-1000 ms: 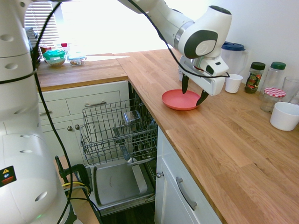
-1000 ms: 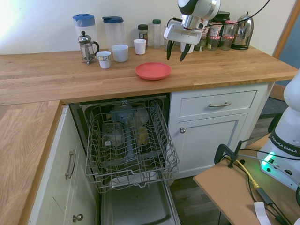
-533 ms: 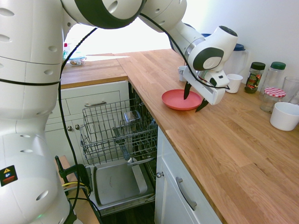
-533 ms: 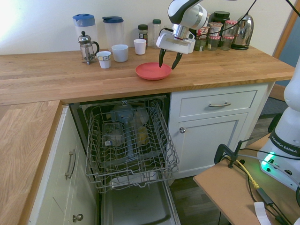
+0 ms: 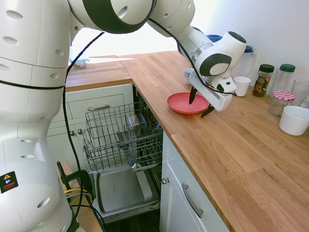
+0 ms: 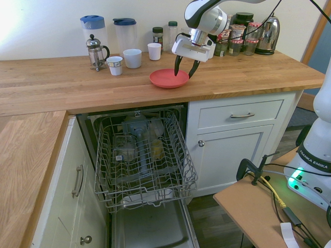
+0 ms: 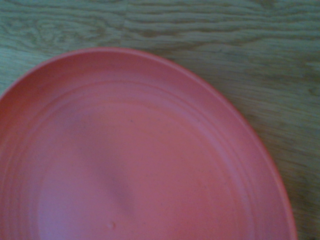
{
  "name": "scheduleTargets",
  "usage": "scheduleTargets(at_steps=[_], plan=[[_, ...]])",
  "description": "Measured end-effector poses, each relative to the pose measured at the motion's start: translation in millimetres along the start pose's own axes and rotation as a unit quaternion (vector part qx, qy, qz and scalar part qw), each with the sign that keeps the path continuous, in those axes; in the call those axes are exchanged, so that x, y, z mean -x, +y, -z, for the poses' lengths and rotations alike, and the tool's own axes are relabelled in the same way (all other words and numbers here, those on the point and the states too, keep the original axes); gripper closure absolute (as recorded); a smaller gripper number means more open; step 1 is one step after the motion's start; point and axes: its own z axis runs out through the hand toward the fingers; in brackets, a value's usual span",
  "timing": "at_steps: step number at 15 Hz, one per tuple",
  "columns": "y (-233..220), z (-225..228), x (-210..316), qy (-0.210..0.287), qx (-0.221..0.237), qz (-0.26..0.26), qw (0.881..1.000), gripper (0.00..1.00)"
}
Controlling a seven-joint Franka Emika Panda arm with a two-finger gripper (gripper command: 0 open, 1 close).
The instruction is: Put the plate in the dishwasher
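The coral-red plate [image 5: 184,103] [image 6: 167,78] lies flat on the wooden counter [image 5: 227,145], close to its front edge above the dishwasher [image 6: 142,155]. My gripper [image 5: 200,103] [image 6: 183,68] is open and hangs low at the plate's rim, one finger over the plate and the other outside its edge. In the wrist view the plate [image 7: 135,160] fills most of the picture, with bare wood around it. The dishwasher stands open below, its grey wire rack [image 5: 120,135] pulled out and the door panel [image 5: 123,188] folded down.
Mugs [image 6: 132,58], a French press [image 6: 94,51], two jugs [image 6: 125,32], jars [image 5: 263,79] and a kettle [image 6: 267,34] line the counter's back. A white bowl [image 5: 294,120] stands by the jars. The rack holds a few dishes. White drawers [image 6: 240,114] flank the dishwasher.
My gripper has moved from beside the plate to its rim and dropped lower, staying open. The plate has not moved.
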Motion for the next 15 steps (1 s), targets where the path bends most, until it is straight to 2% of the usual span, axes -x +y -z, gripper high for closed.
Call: scheduleTargets(at_steps=[15], plan=[[15, 8, -17, -0.026, -0.003, 0.018, 0.999, 1.0]])
